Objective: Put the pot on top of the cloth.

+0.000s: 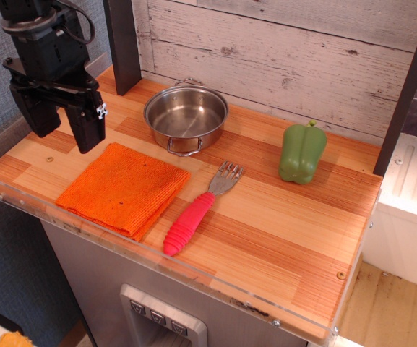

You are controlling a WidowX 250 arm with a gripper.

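Note:
The pot [186,118] is a small shiny steel pot with two wire loop handles. It stands upright and empty at the back of the wooden table, near the plank wall. The cloth [124,189] is a bright orange folded towel lying flat at the front left, a short way in front of the pot and apart from it. My gripper [65,129] hangs at the far left, above the table's back left part, left of the pot and just behind the cloth. Its two black fingers are spread apart and hold nothing.
A fork with a pink ribbed handle [196,212] lies right of the cloth, tines toward the pot. A green bell pepper [301,152] stands at the right. A dark post [123,45] rises behind the pot's left. A clear rim [194,271] edges the table front.

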